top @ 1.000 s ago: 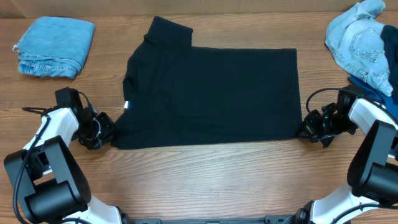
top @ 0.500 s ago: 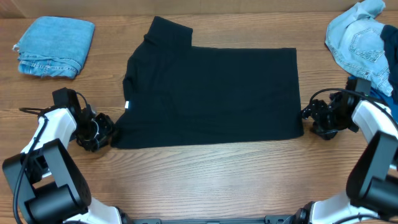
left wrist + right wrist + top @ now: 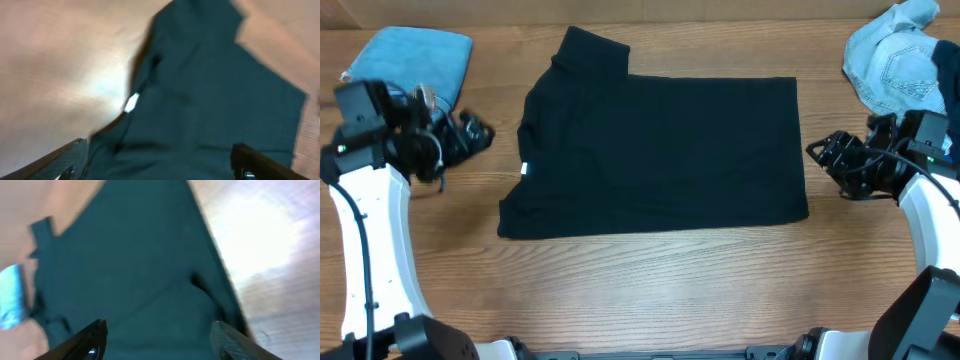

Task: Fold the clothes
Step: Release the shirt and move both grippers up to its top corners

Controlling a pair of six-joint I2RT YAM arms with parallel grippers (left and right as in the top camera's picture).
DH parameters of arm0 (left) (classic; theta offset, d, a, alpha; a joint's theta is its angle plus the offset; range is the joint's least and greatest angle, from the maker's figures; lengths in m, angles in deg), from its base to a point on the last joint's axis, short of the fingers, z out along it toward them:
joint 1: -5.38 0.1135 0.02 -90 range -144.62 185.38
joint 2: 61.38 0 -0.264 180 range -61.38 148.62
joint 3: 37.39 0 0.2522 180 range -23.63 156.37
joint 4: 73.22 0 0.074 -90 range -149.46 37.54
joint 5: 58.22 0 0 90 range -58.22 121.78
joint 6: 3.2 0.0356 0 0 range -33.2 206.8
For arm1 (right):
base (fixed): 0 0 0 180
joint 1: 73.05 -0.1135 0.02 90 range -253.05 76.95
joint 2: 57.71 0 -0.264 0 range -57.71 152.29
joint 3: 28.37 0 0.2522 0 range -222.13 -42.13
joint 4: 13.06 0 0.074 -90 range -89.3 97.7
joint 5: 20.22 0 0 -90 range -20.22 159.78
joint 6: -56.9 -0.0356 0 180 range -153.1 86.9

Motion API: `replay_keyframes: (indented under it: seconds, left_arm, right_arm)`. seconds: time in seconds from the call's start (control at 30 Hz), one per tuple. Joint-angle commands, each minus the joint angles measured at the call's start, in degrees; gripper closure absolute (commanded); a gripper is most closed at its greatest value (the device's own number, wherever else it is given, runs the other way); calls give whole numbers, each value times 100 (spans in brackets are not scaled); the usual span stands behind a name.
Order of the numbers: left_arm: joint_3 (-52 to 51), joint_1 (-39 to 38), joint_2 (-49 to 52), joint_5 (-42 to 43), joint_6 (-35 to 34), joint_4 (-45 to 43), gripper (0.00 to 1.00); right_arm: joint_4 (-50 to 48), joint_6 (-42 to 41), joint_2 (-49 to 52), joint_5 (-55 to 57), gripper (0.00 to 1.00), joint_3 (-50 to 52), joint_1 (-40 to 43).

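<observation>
1. The black T-shirt (image 3: 660, 150) lies flat in the middle of the table (image 3: 650, 285). It makes a neat rectangle, with one sleeve (image 3: 592, 50) sticking out at the far left corner and a small white tag (image 3: 523, 168) on its left edge. I judge it is spread like this so that both of its short ends are within my reach for the next fold.
2. A folded denim piece (image 3: 410, 55) sits at the far left and a loose denim heap (image 3: 890, 60) at the far right, with something blue (image 3: 950, 80) just beside the heap. Both are well clear of the shirt, which leaves the middle as working room.
3. My left gripper (image 3: 478, 131) is lifted off the wood near the folded denim. It points right toward the shirt's left edge but is apart from it. In the wrist view its fingers are spread wide with nothing between them.
4. My right gripper (image 3: 818, 151) hovers just beside the shirt's right edge, pointing left at it. It is likewise spread and empty.
5. With an arm at each end, I judge I have just let go of the shirt and am lifting both grippers away.
</observation>
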Motion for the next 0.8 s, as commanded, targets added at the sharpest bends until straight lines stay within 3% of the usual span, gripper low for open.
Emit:
replay_keyframes:
  seconds: [0.0,0.17,0.37,0.77]
  left_arm:
    - [485,-702,4,208,339,-463,0]
    - [605,-1152,404,92,116,-1353,0]
    - [809,-1172,1377,688,-195,-2063,0]
    - [894,-1174,2787,1113,-1537,-3895,0]
  right_arm:
    - [-251,286,-114,-586,26,-444,-155]
    - [-702,280,-7,-592,20,-765,-275]
    - [-1456,157,315,-586,19,-911,-321]
    - [-3174,-846,2286,-680,19,-1484,-321]
